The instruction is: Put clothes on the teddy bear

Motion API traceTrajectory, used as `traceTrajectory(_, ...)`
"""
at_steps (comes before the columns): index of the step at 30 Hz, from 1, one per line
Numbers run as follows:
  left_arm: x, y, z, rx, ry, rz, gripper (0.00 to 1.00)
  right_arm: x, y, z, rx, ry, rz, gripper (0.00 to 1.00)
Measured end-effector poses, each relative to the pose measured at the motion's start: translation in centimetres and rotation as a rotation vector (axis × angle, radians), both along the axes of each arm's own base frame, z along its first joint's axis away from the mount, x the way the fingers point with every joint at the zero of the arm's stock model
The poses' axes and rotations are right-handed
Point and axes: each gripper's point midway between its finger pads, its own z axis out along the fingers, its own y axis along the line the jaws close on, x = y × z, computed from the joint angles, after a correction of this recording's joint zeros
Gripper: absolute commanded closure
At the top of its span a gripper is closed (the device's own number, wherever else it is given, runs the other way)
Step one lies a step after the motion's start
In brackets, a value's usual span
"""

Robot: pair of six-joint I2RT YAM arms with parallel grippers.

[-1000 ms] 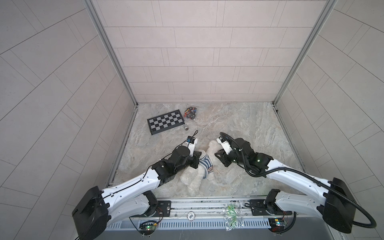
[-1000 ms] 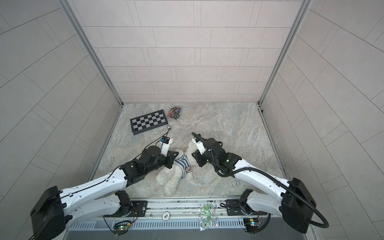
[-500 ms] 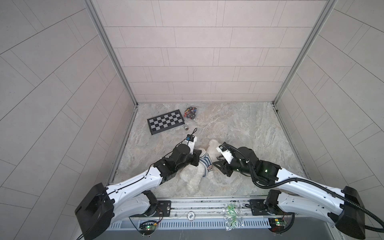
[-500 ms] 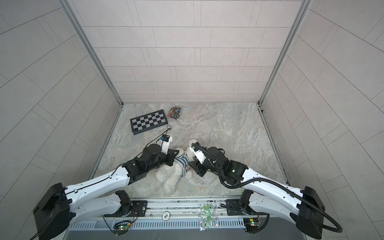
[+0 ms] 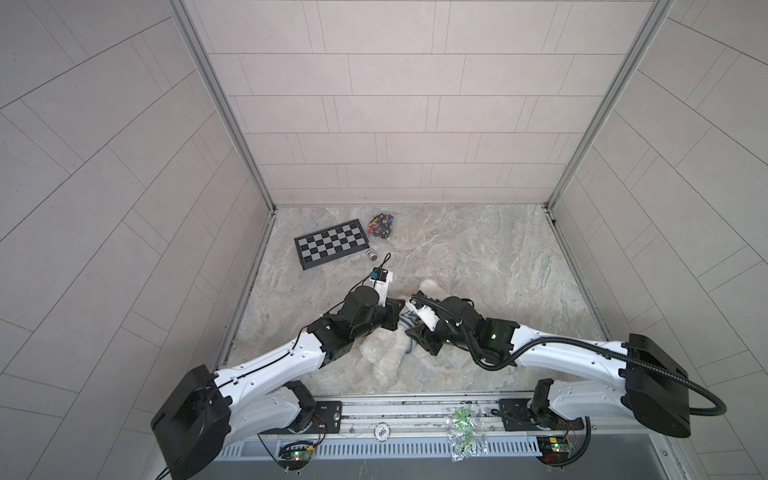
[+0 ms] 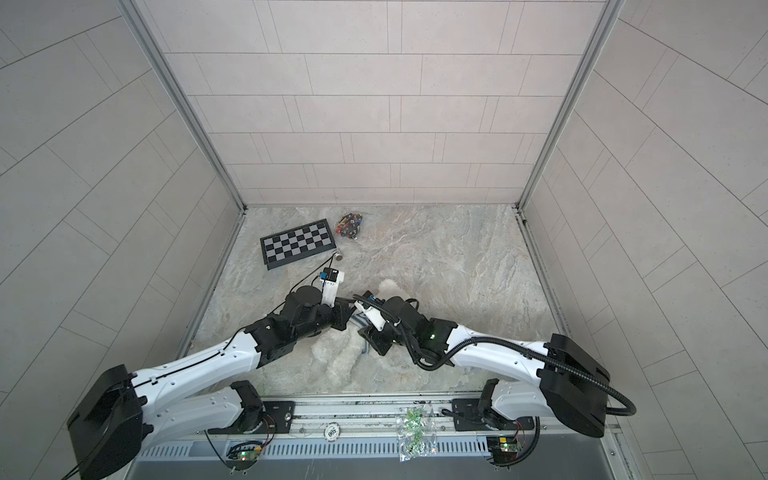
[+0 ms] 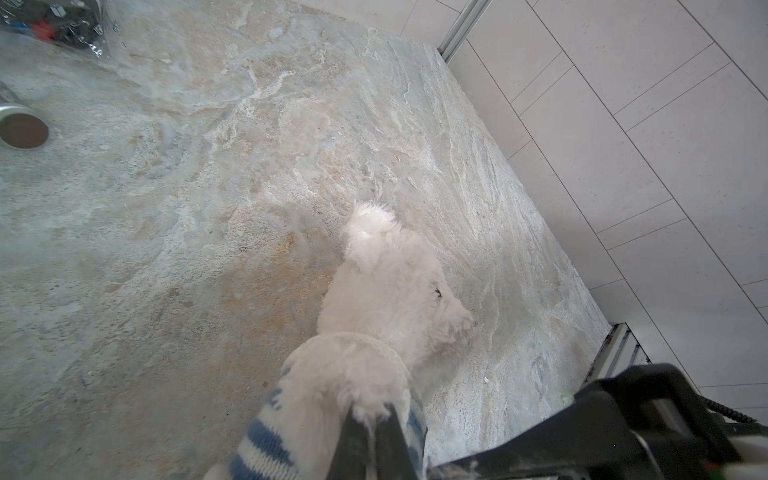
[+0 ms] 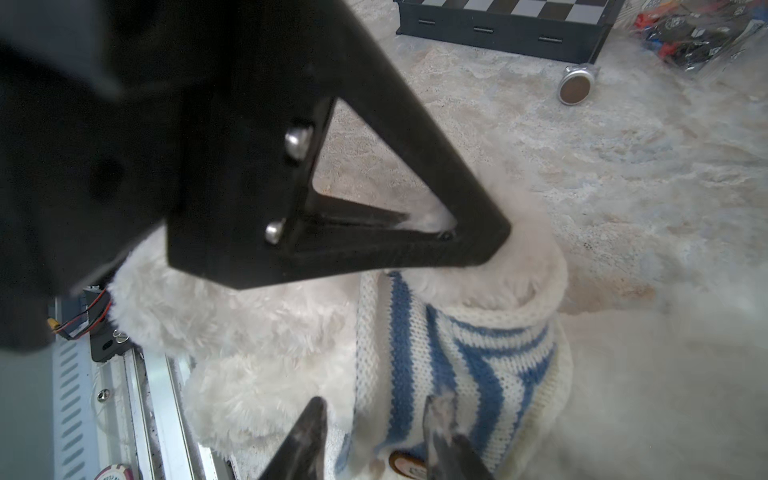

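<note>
The white fluffy teddy bear (image 5: 384, 353) (image 6: 338, 353) lies near the table's front edge, its head (image 7: 386, 282) pointing to the back. A blue-and-white striped shirt (image 8: 457, 365) (image 5: 409, 322) is bunched around its upper body. The left gripper (image 7: 370, 415) (image 5: 398, 311) is shut on the fluff of a paw that sticks out of the shirt's opening. My right gripper (image 8: 376, 419) (image 5: 410, 332) stands open at the shirt's lower hem, one fingertip (image 8: 440, 415) on the knit and the other over the fur. Both arms hide the bear's middle in both top views.
A folded chessboard (image 5: 331, 243) lies at the back left with a bag of small parts (image 5: 381, 224) and a small metal cylinder (image 5: 370, 254) beside it. The front rail carries a poker chip (image 5: 381, 432) and a plastic bag of green bits (image 5: 461, 432).
My right gripper has moved left and forward, from beside the bear's head to the shirt's hem. The left gripper has kept its grip and barely shifted.
</note>
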Motion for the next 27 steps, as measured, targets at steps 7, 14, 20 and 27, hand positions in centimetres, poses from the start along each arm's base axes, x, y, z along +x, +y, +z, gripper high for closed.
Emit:
traceTrajectory(7, 0.0, 0.0, 0.1, -0.010, 0.006, 0.002, 1.00, 0.4, 0.5, -0.7, 0.000, 0.000, -0.002, 0.87)
traceTrajectory(14, 0.1, 0.2, 0.5, -0.026, 0.007, 0.007, 1.00, 0.3, 0.5, -1.1, 0.008, 0.004, -0.004, 1.00)
traceTrajectory(20, 0.6, 0.6, 0.7, -0.045, 0.018, 0.017, 1.00, -1.0, -0.9, -4.2, -0.007, 0.061, -0.011, 1.00)
traceTrajectory(27, 0.5, 0.4, 1.2, -0.061, 0.027, -0.006, 1.00, -1.7, -1.6, -5.3, 0.026, 0.094, -0.027, 1.00)
